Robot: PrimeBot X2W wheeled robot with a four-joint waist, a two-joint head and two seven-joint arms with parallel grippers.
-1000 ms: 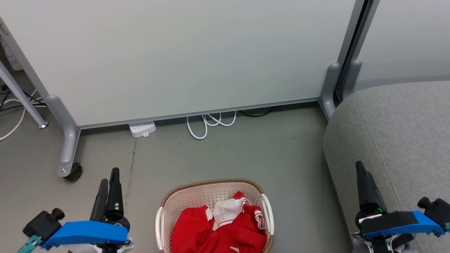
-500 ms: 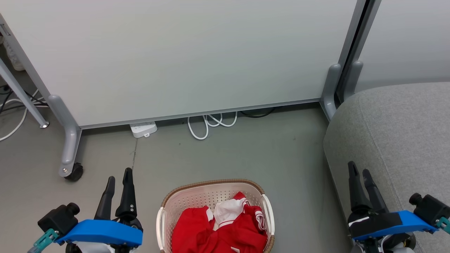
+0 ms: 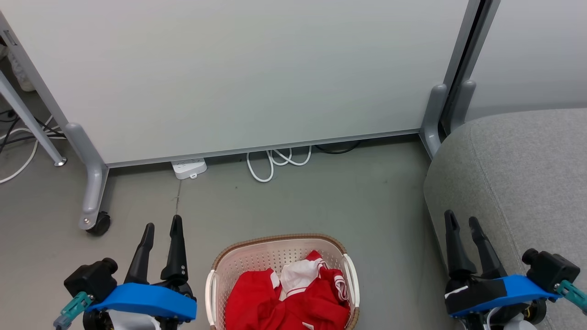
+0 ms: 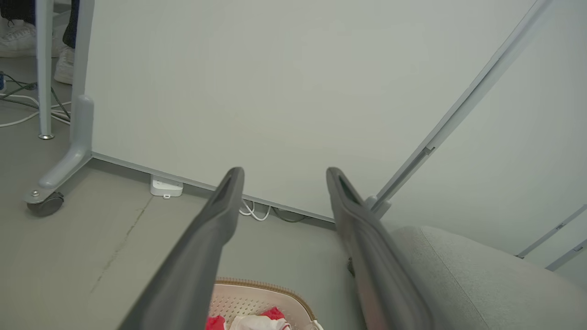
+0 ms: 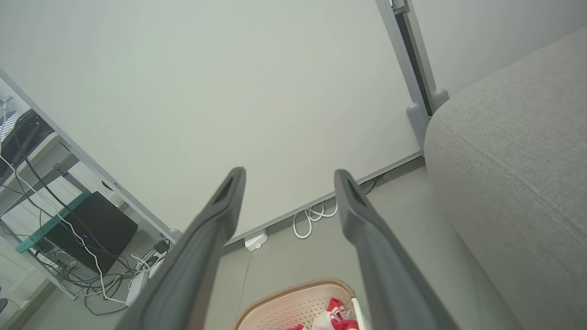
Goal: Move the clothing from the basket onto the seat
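Hovering at the start of the reach — the left gripper and right gripper flank the basket on the floor, fingers spread apart and empty, while the red clothing lies heaped inside it, untouched. The seat stands at the robot's right, near the right gripper. Next, I judge, one gripper must swing inward, dip past the rim and close on a fold of fabric.

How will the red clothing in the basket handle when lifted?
Probably floppy: the clothing lies crumpled in folds, so it should drape from one pinch. Red and white parts overlap, so several may lift together. The perforated basket looks light; snags might drag it.
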